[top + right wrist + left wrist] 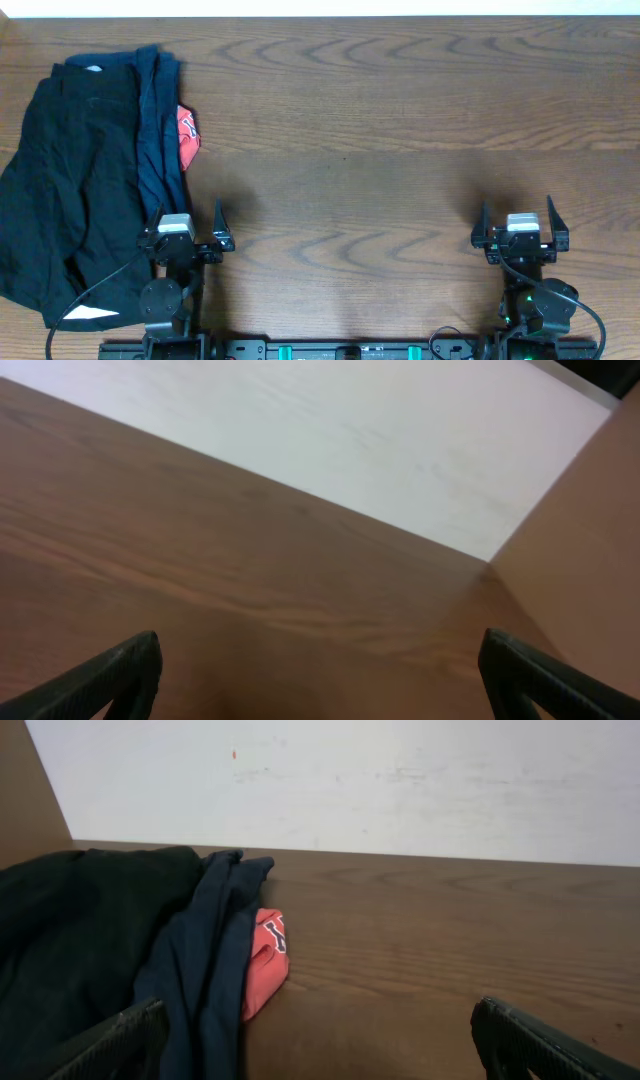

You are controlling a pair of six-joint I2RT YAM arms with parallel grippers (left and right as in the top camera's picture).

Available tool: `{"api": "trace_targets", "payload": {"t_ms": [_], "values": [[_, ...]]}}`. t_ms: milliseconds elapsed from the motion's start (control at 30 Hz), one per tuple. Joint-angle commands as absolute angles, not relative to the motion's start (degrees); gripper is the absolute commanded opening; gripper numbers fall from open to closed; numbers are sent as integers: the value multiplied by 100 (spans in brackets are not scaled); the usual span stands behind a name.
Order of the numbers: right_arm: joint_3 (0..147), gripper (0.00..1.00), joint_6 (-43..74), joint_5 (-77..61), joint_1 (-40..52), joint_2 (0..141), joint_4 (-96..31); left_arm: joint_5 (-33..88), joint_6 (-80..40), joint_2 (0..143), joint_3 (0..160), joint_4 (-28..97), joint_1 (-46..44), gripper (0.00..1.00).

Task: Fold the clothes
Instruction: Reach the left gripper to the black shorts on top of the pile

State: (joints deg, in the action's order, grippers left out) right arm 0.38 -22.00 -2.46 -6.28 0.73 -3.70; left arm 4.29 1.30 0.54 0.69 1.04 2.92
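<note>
The clothes lie heaped at the table's left. A large black garment [70, 170] is on top, a navy blue one [160, 130] is showing along its right side, and a red-orange printed piece [187, 135] pokes out from under the navy. My left gripper [187, 218] hovers open at the heap's lower right edge, holding nothing. In the left wrist view its left finger [130, 1035] is over the navy cloth [205, 950], with the red-orange piece [265, 960] just ahead. My right gripper [519, 215] stands open over bare wood at the right, empty in the right wrist view [320, 680].
The brown wooden table [380, 120] stretches between the two arms. A white wall [400, 780] rises behind its far edge. Both arm bases sit at the front edge, and black cables [85, 300] run over the black cloth by the left base.
</note>
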Motion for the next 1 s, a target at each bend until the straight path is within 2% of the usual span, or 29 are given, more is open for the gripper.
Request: {"api": "trace_targets", "payload": {"t_ms": [0, 167, 500, 600, 767, 967], "values": [[32, 99, -1723, -1181, -582, 80, -279, 655, 134, 62, 23, 362, 320, 98], [32, 99, -655, -1494, -582, 80, -202, 821, 106, 62, 23, 176, 320, 98], [73, 99, -174, -2495, -582, 97, 1267, 1894, -379, 75, 276, -158, 320, 98], [386, 99, -174, -2991, -582, 237, 1284, 2018, -375, 261, 770, 21, 320, 98], [1411, 99, -239, -3221, -582, 1146, 1024, 2014, -351, 1256, 2056, 646, 320, 98], [3015, 99, -287, -3726, -582, 2978, 980, 2016, -353, 3092, 3870, 1522, 320, 98]]}}
